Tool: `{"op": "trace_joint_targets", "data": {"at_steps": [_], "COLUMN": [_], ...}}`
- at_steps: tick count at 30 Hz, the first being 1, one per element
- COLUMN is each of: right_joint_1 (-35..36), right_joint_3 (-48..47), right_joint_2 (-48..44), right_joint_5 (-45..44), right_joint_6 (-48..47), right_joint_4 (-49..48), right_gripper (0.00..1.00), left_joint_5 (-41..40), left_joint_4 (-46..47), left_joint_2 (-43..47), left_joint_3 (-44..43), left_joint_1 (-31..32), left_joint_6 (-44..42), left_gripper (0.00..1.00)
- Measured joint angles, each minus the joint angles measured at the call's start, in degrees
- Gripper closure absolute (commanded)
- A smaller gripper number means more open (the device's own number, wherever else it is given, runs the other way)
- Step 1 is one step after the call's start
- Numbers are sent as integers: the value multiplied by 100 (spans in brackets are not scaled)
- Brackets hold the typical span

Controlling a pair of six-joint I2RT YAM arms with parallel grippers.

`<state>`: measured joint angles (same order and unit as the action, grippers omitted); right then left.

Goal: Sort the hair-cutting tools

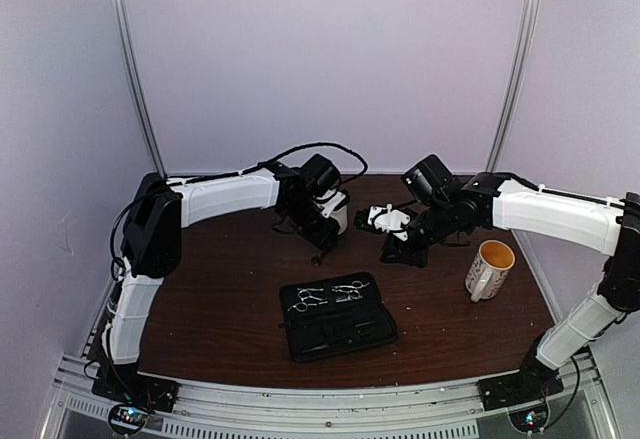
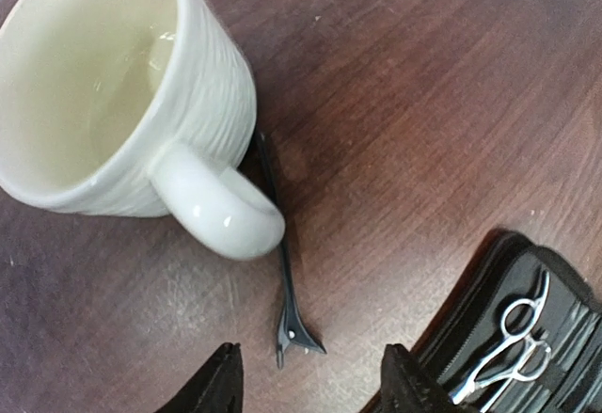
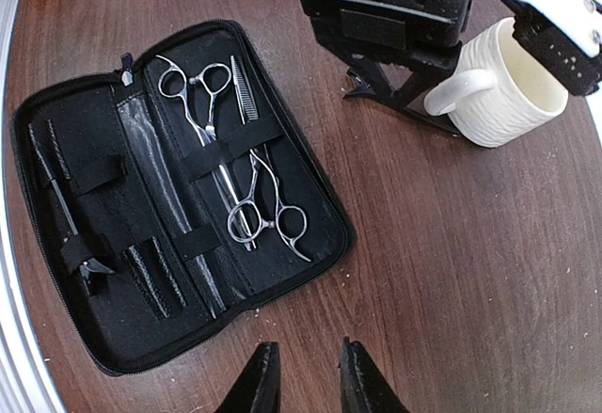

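The left end effector (image 2: pixel 310 392) hung low over the counter (image 2: pixel 442 121), its fingers well apart and holding nothing. A black clip (image 2: pixel 286 281) lay flat just ahead of that gap, its pinch end nearest the fingertips. Its thin end ran under the handle of the white mug (image 2: pixel 122 93), touching or nearly touching the mug's base.

The right end effector (image 3: pixel 304 382) hovered above bare wood beside the open case (image 3: pixel 315 201), its fingers a narrow gap apart and empty. In the case's back half, scissors (image 3: pixel 202 103) and second scissors (image 3: pixel 268 217) sat under elastic straps. A second clip (image 3: pixel 68 217) was tucked in the front half.

The case lay close to the counter's near edge. Bare wood stretched between it and the yellow-lined mug (image 1: pixel 490 267), which stood near the right edge.
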<state>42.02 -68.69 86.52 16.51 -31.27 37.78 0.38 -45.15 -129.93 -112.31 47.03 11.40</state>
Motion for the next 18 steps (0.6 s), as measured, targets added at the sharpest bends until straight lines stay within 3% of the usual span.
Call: {"op": "trace_joint_targets", "data": {"at_steps": [6, 11, 18], "right_joint_1": [-2, -2, -2], "right_joint_3": [48, 50, 81], "right_joint_2": [0, 0, 0], "right_joint_5": [-2, -2, -4], "right_joint_6": [-2, -4, -24], "right_joint_4": [-31, -35, -39], "right_gripper": [77, 77, 76], "left_joint_5": [-20, -57, -251], "left_joint_4": [-140, -275, -295], "left_joint_2": [-286, -470, -719], "left_joint_3": [-361, -555, -671], "left_joint_1": [0, 0, -2], "left_joint_6": [-101, -153, -208], "left_gripper": [74, 67, 67]}}
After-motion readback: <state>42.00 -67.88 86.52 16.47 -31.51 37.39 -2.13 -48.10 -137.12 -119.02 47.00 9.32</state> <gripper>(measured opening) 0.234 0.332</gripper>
